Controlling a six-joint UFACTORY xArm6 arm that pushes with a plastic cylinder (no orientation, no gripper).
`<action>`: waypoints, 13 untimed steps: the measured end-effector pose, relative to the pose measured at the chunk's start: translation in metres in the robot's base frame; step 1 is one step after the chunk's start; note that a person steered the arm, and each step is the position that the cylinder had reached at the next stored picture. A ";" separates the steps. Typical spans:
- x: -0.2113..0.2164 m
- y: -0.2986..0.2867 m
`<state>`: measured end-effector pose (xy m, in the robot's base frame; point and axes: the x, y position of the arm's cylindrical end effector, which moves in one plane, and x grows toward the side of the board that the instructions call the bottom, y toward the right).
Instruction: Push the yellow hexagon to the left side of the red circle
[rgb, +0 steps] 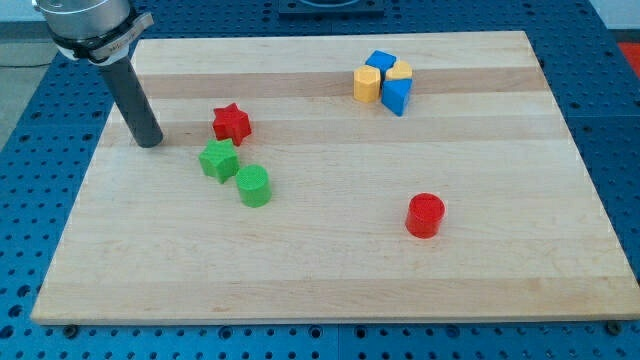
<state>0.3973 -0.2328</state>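
Observation:
The yellow hexagon (367, 84) stands near the view's top, right of centre, touching a blue block (379, 63), a blue triangular block (397, 96) and another yellow block (400, 72). The red circle (425, 215) stands alone lower down at the view's right of centre. My tip (150, 143) rests on the board at the view's left, far from both, just left of the red star (231, 123).
A green star (218, 159) and a green circle (254, 186) sit below the red star, left of centre. The wooden board (320, 280) lies on a blue perforated table (30, 180).

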 end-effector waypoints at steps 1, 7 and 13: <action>-0.001 0.002; -0.123 0.247; -0.051 0.308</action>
<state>0.3459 0.0748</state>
